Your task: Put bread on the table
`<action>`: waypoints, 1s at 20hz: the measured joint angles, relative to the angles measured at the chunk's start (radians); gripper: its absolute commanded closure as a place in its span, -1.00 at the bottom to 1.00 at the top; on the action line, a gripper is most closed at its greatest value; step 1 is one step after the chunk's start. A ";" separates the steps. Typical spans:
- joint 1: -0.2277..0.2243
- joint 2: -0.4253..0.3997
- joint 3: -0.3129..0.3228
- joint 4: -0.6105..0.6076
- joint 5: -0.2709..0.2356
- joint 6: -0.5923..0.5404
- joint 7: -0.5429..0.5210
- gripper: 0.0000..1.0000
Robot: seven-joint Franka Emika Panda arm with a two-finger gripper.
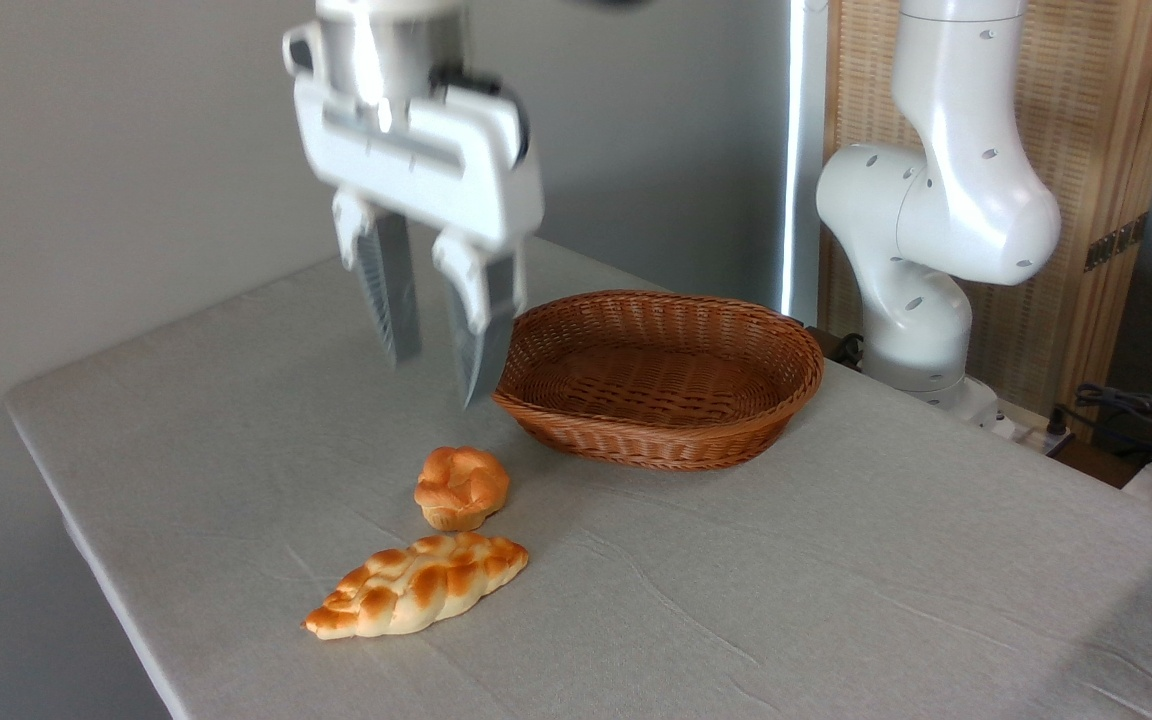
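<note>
The long braided golden-orange loaf [416, 586] lies flat on the grey-clothed table [836, 560], its long axis running from lower left to upper right, just in front of a small round knotted bun [461, 487]. The white two-finger gripper [436, 380] hangs above, empty, fingers parted, beside the brown wicker basket [661, 378].

You are looking at a robot test room dressed up to feel like a home. A white robot arm [936, 200] is bolted at the far right edge of the desk [836, 600], which wears a wrinkled grey cloth. Loose cables [1136, 410] and a power strip [1021, 430] lie just past that edge. Behind the arm stands a wood-framed woven screen [1116, 150] beside a metal post [804, 150], and a plain grey wall [116, 150] closes off the rest.
</note>
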 measured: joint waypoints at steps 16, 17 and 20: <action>0.001 0.027 0.022 0.056 -0.065 -0.088 -0.013 -1.00; 0.001 0.027 0.019 0.056 -0.065 -0.088 -0.013 -1.00; 0.000 0.027 0.002 0.056 -0.033 -0.088 -0.013 -1.00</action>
